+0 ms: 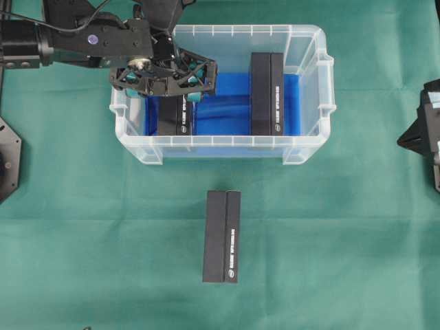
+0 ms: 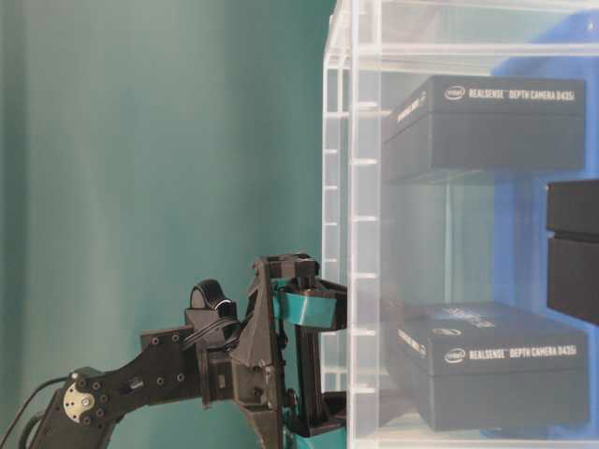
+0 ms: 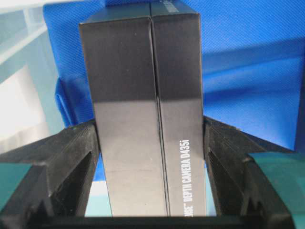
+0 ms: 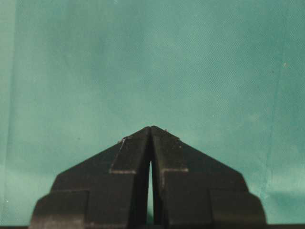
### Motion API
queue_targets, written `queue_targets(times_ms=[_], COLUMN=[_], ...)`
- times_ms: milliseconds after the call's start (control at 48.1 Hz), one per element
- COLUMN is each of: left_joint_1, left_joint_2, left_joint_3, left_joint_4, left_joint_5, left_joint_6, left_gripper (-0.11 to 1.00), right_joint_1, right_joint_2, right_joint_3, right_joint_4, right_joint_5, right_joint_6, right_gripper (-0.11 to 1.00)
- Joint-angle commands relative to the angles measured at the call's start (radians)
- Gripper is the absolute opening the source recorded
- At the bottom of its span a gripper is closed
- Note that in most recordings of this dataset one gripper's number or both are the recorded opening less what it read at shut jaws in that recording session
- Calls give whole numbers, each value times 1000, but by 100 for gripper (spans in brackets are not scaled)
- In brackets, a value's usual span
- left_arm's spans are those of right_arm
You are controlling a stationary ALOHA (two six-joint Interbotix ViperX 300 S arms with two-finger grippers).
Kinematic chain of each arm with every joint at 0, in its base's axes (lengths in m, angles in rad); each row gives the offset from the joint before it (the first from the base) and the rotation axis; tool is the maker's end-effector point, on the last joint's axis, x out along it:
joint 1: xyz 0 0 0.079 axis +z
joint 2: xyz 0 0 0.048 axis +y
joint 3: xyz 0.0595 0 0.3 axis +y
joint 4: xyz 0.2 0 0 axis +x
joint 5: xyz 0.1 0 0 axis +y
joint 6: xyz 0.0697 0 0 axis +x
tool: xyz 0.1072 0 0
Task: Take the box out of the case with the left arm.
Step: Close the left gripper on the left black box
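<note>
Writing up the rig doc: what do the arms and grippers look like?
Left arm: black boxy links, round silver joint disc, thin black cable. Left gripper: black open-lattice frame with teal finger pads. Right gripper: matte black wedge-shaped fingers; only a black edge of it shows overhead.

Both boxes in the case read "REALSENSE DEPTH CAMERA D435i" with an Intel logo: upper box, lower box. Wrist view shows "DEPTH CAMERA D435i" on the near box.

Black box — crosswise inside clear case.
</note>
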Motion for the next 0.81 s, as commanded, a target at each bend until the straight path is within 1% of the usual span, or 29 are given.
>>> queue_targets(times_ms=[0,208,457,789], left_joint_1=[-12,-18,-20,-28], left_joint_2=[-9,-11,-32,-55], left_joint_3=[-5,-11,-51,-181], left_joint_4=[-12,-28,-28,-37], left_joint_5=[-15,9,92,225], left_joint_6=[-8,-2,5,12], left_gripper=[61,61,61,61], right_joint_1=[-2,-2,-2,-2], right_joint_2=[6,6,6,6], right_joint_3=[-29,-29,-32,-34], right_joint_4=[2,2,2,2], right_joint_5=[-2,-2,-2,-2], right_joint_6=[2,2,2,2], right_gripper=[0,0,0,0])
